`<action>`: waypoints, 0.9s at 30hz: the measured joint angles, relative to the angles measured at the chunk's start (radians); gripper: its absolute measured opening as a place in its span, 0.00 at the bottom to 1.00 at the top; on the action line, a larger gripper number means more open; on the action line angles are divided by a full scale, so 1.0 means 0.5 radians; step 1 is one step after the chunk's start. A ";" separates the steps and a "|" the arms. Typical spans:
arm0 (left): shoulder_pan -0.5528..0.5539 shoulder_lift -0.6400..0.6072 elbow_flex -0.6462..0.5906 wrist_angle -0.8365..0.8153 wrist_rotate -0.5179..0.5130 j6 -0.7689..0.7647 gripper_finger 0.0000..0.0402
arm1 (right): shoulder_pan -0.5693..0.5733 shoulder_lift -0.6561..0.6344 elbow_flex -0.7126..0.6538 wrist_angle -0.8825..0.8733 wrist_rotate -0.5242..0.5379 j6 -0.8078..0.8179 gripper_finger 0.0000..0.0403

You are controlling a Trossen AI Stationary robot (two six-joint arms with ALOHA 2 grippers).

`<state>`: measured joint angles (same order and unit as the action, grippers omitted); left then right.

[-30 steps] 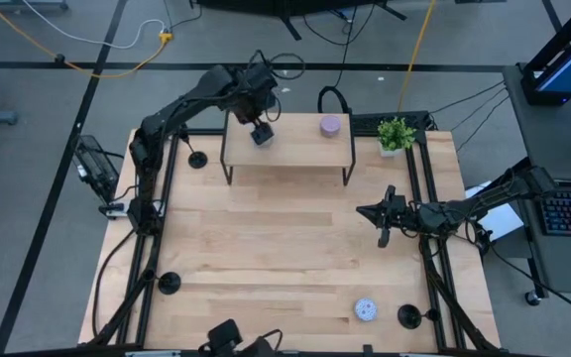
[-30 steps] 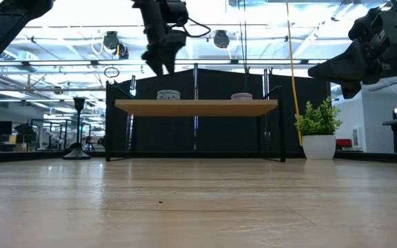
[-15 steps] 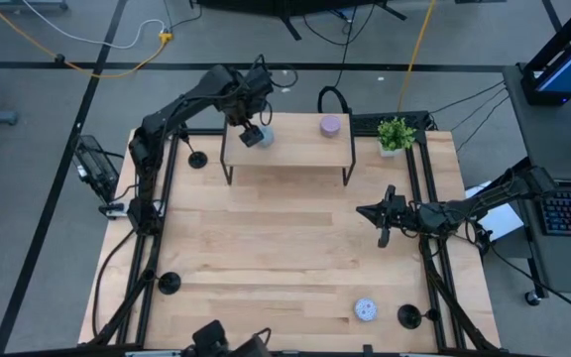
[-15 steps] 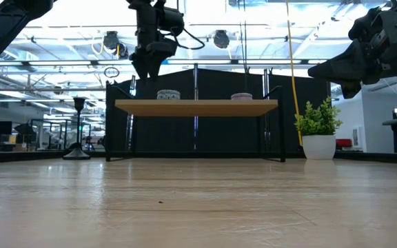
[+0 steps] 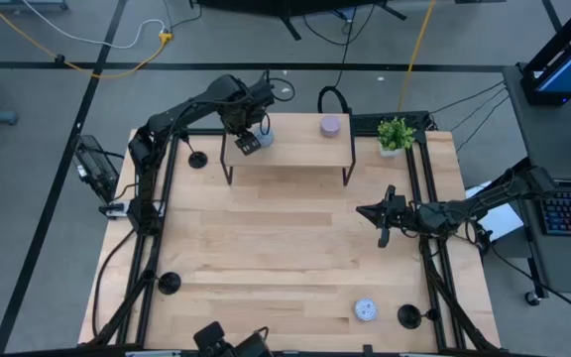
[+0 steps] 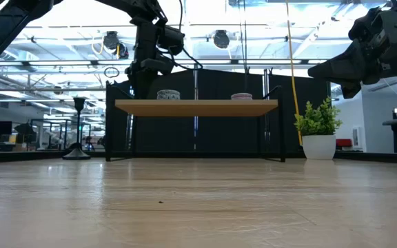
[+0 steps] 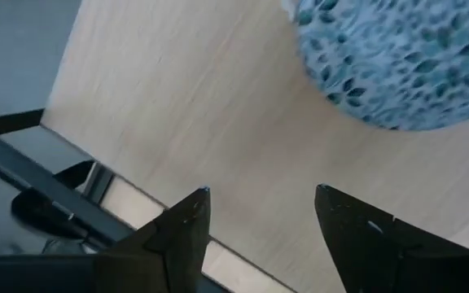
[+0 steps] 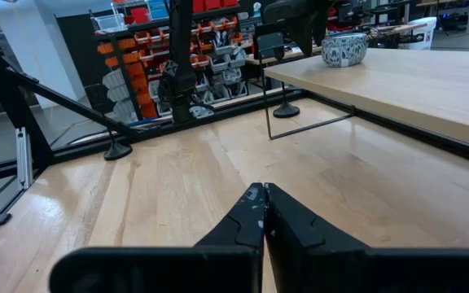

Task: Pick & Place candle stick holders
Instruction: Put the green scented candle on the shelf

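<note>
Currently your left gripper [image 5: 249,145] is hovering over raised shelf [image 5: 295,149], fingers parted, gripping nothing, patterned puck [image 7: 381,61] lying just beyond fingertips. Right gripper [image 5: 384,238] is waiting at table's right side, fingers pressed together, empty. Candle stick holders are standing on table: one [image 5: 197,159] beside shelf, two [image 5: 169,284] [image 5: 408,317] near front corners.

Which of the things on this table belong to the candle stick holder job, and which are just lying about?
Belong to the job: rear left candle stick holder, front left candle stick holder, front right candle stick holder, patterned puck, lavender puck, white puck.
Lying about: potted plant.
</note>
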<state>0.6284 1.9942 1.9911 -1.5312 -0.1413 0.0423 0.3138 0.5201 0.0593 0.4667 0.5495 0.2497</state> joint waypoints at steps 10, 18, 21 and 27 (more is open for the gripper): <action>-0.053 0.000 0.000 0.266 0.225 0.001 0.50 | 0.000 0.000 0.000 0.000 0.001 0.000 0.00; -0.070 0.000 0.000 0.565 0.229 0.008 0.45 | 0.000 0.000 0.000 0.000 0.001 0.000 0.00; -0.069 0.000 0.000 0.644 0.229 0.007 0.44 | 0.000 0.000 0.000 0.000 0.000 0.000 0.00; -0.070 0.000 0.000 0.428 0.185 -0.032 0.41 | 0.000 0.000 0.000 0.000 0.000 0.048 0.00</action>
<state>0.5934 1.9942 1.9911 -1.3174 -0.0487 0.0264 0.3138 0.5201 0.0593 0.4665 0.5495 0.2737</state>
